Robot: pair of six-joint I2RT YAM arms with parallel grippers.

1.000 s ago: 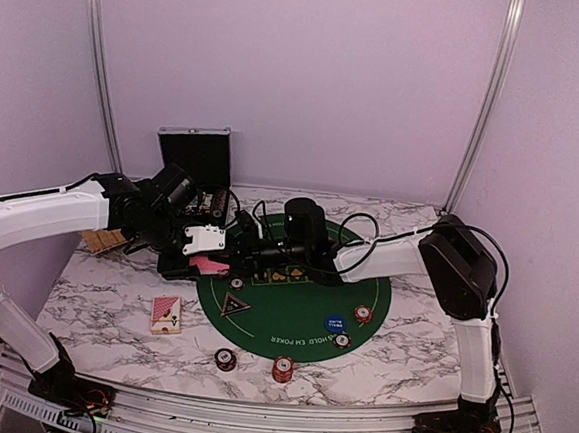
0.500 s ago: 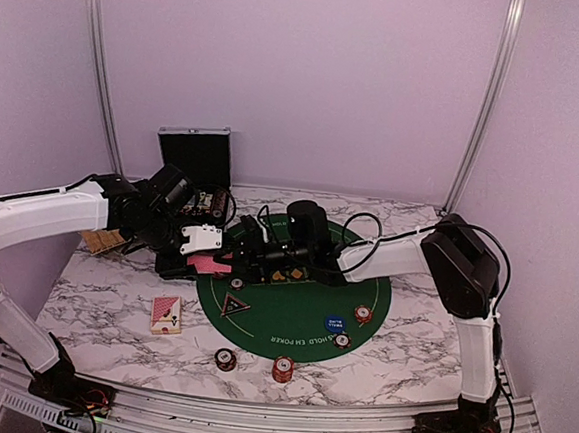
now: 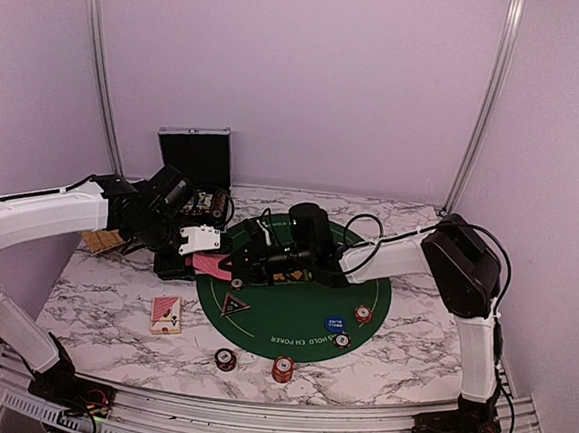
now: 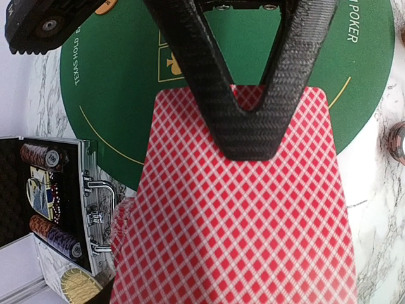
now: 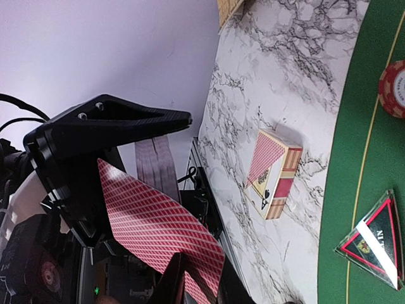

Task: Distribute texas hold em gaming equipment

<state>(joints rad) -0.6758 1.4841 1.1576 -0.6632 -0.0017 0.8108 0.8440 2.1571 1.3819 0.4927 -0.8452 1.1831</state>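
Observation:
My left gripper [image 3: 204, 252] holds a fanned stack of red-backed cards [image 3: 210, 266] over the left edge of the green mat [image 3: 302, 313]. In the left wrist view the cards [image 4: 240, 221] hide its fingertips. My right gripper [image 3: 233, 265] meets the stack, one black finger [image 4: 247, 136] on the top card's back. In the right wrist view its fingers [image 5: 174, 282] close on the edge of a card [image 5: 152, 215]. A triangular black button [image 3: 234, 304], a blue button [image 3: 334, 323] and chips [image 3: 363, 315] lie on the mat.
A card box [image 3: 166, 314] lies on the marble left of the mat, and also shows in the right wrist view [image 5: 273, 171]. Two chip stacks [image 3: 225, 359] [image 3: 283, 368] stand near the front edge. The open silver case [image 3: 196, 159] with chips [image 4: 44, 155] stands behind the left gripper.
My right gripper has stayed at the cards in my left gripper. The left arm has hardly moved.

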